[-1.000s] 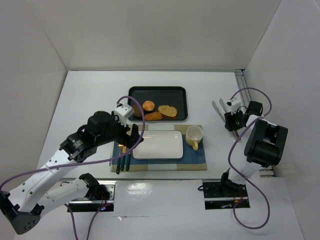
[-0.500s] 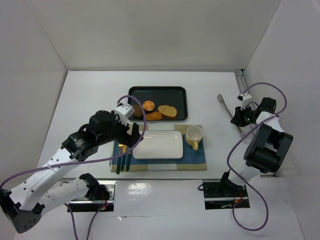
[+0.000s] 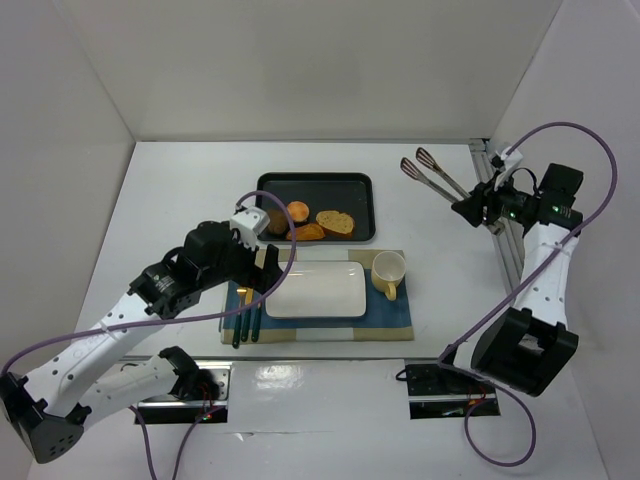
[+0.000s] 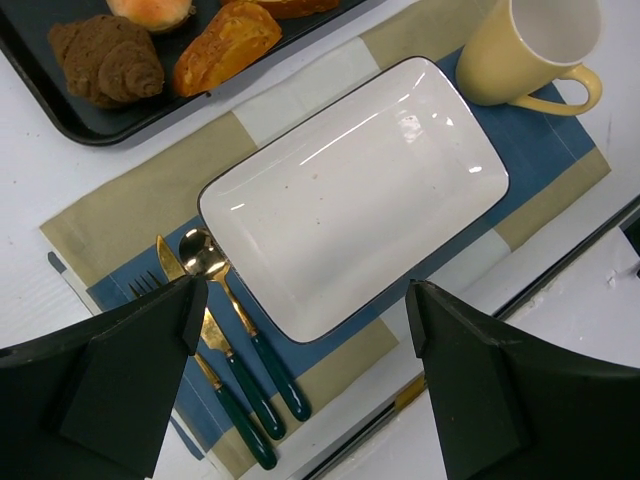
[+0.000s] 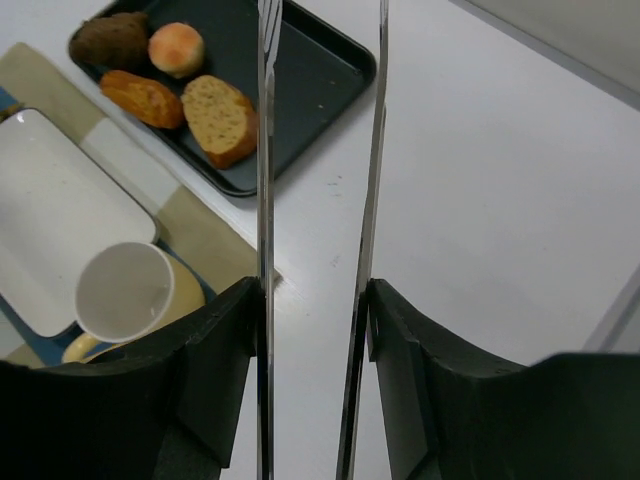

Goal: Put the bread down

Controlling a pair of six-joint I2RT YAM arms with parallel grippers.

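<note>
Table (image 3: pixel 180 190): white, carrying all items below.

Mat (image 3: pixel 395 322): striped blue and tan, at the near centre.

Tray (image 3: pixel 316 177): black, just beyond the mat.

Plate (image 3: pixel 318 290): white, rectangular, on the mat, nothing on it.

Left gripper (image 4: pixel 302 305): fingers spread wide, holding nothing, hovering above the plate's left end.

Right gripper (image 5: pixel 313 295): raised at the far right, well apart from the tray, pinching the tongs (image 3: pixel 440 172), whose tips are parted and point toward the tray.

Mug (image 3: pixel 388 268): yellow, upright, on the mat just right of the plate.

Bread: all four pieces lie in the tray's near half: slice (image 3: pixel 336 221), pastry (image 3: pixel 308 232), roll (image 3: pixel 297 211), brown piece (image 5: pixel 110 38).

Cutlery (image 4: pixel 240 370): green-handled, on the mat beside the plate's left edge.
</note>
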